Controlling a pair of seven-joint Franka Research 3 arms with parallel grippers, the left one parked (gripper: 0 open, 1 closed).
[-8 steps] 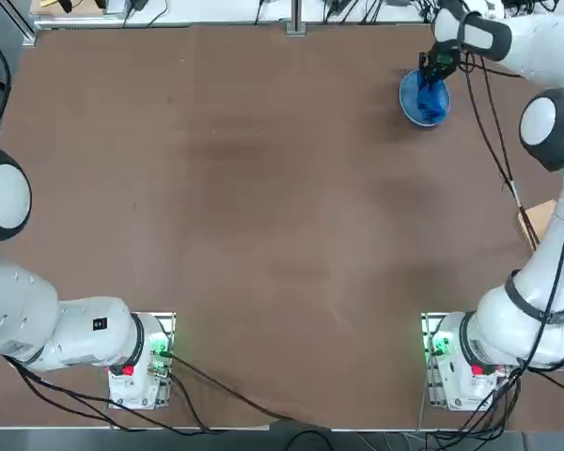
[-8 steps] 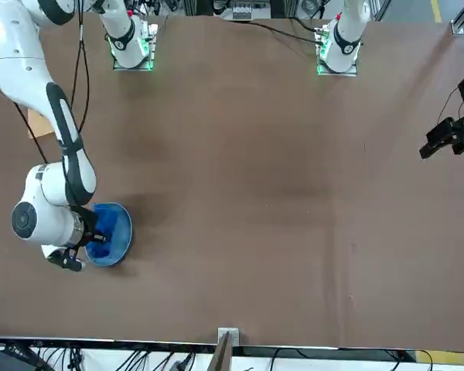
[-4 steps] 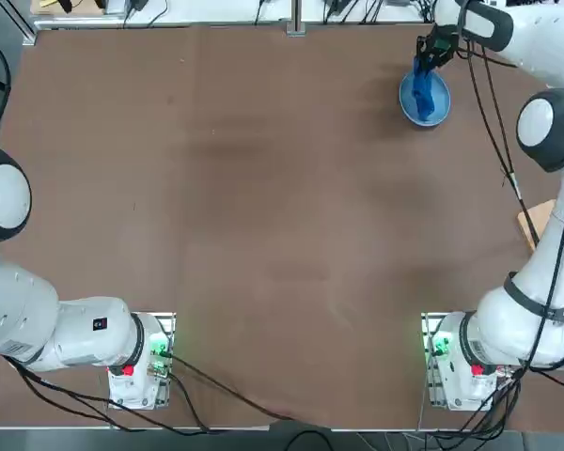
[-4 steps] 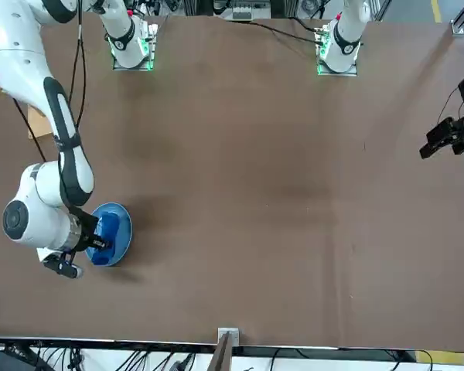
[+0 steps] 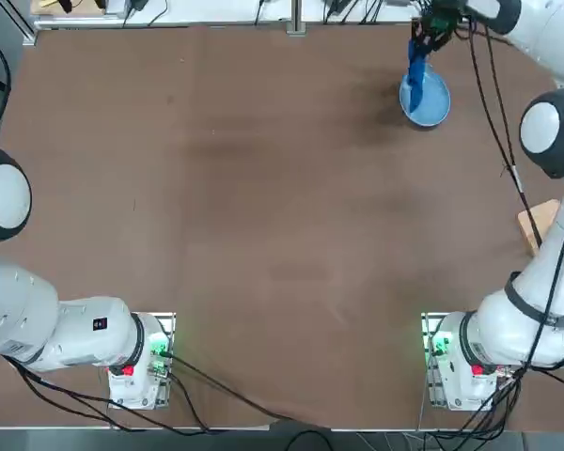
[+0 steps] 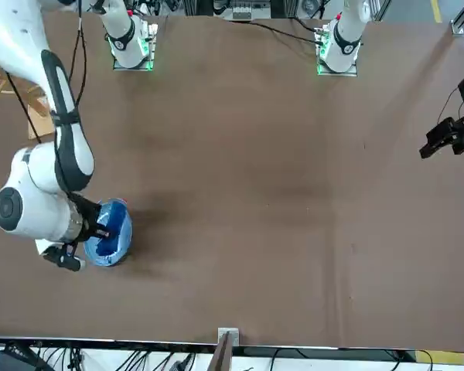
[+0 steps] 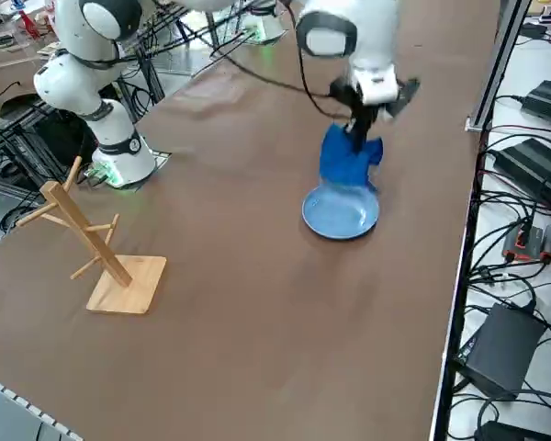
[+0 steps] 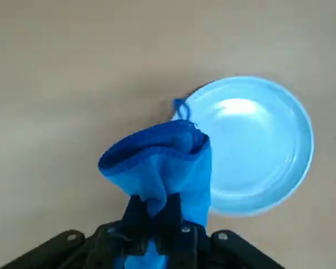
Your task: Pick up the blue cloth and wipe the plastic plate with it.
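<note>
Clamped shut on the top of the dark blue cloth (image 7: 347, 158), the right gripper (image 7: 359, 126) hangs above the far right corner of the brown table (image 5: 263, 216). In the right side view the cloth dangles straight down from the fingers in a soft fold, its lower edge just over the far rim of the small round light sky-blue plastic plate (image 7: 341, 211); whether it touches the rim cannot be told. The wrist view shows the cloth (image 8: 159, 162) bunched between the black fingers (image 8: 135, 216), with the plate (image 8: 257, 145) below and off to one side, its bowl bare. A wooden peg stand (image 7: 96, 253) sits on the table well apart from the plate.
</note>
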